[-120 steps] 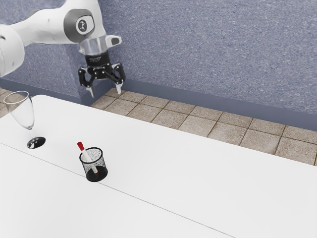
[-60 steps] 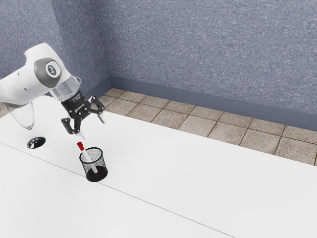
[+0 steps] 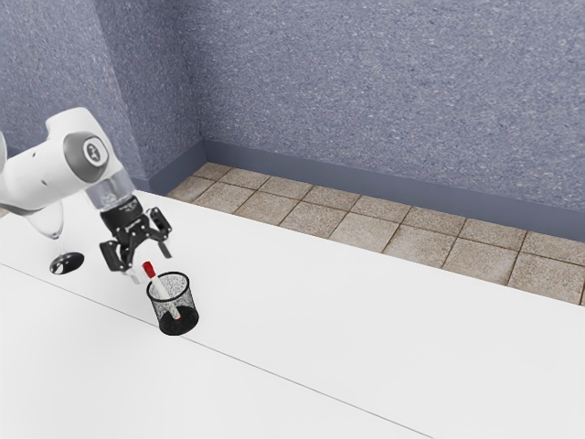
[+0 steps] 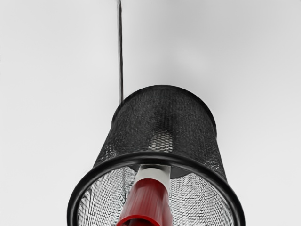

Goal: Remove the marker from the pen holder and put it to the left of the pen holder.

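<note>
The gripper (image 3: 149,262) stands spread in the exterior view, its fingertips to either side of the marker's red cap (image 3: 148,270), with nothing pinched. The marker (image 3: 160,290) leans in the mesh pen holder (image 3: 188,298), cap above the rim. Reaching it looks nearly done; gripping, lifting out and setting down at the holder's left all remain. The white bench (image 3: 320,320) has a thin seam (image 3: 265,370) and carries a stemmed glass (image 3: 67,263) toward the exterior view's left. Beyond lie brown floor tiles (image 3: 311,215) and a speckled blue-grey wall (image 3: 366,91).

In the wrist view, the cap points up toward the hand, inside the holder's round outline, over the pale bench.
</note>
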